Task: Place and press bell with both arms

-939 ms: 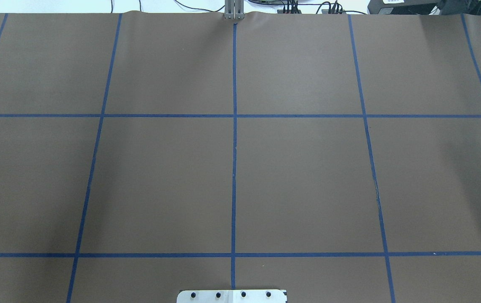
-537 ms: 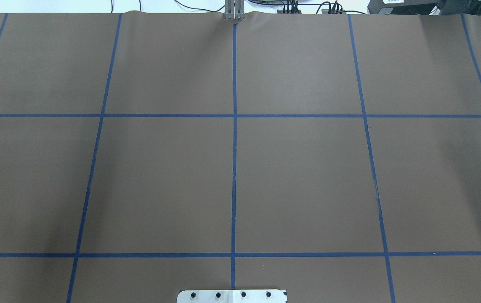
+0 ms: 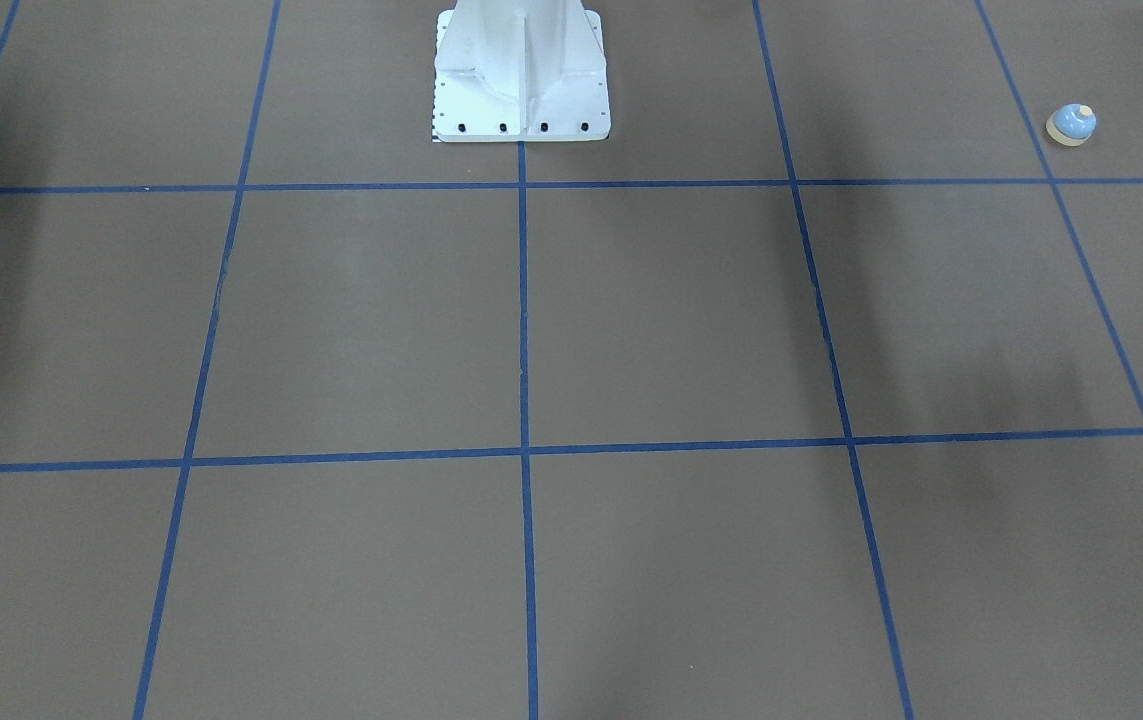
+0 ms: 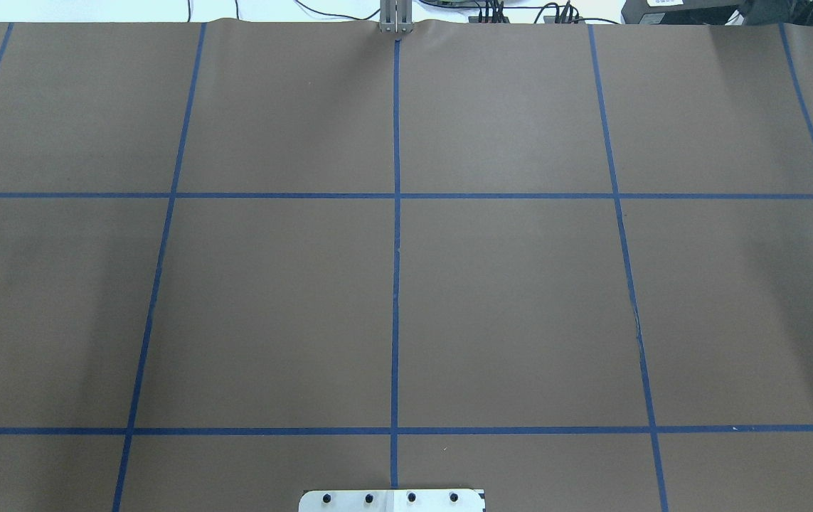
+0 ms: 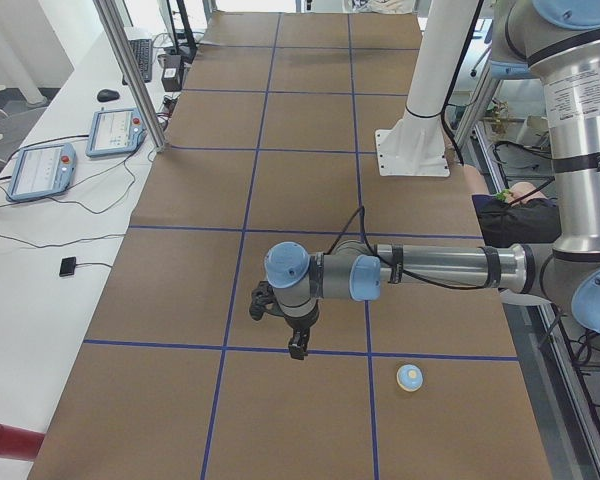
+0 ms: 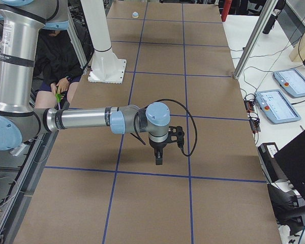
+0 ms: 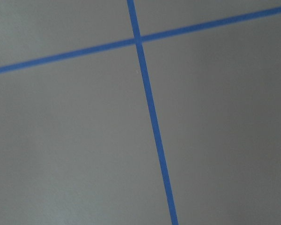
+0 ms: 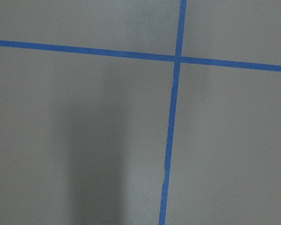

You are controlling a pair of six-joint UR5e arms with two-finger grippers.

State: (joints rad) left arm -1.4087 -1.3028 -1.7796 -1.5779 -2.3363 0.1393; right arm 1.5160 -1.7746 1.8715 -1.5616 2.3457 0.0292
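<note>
The bell (image 3: 1071, 124), light blue with a cream button and rim, stands upright on the brown mat near the robot's left end; it also shows in the exterior left view (image 5: 409, 377) and, far off, in the exterior right view (image 6: 135, 14). My left gripper (image 5: 298, 346) points down above a blue tape line, a short way from the bell and apart from it. My right gripper (image 6: 158, 158) points down over the mat at the other end. I cannot tell whether either is open or shut. Both wrist views show only mat and tape.
The white pedestal (image 3: 521, 80) stands at the table's middle on the robot's side. A side table with teach pendants (image 5: 40, 170) runs along the far edge, with metal posts (image 5: 130, 70). A person (image 6: 56, 66) sits behind the robot.
</note>
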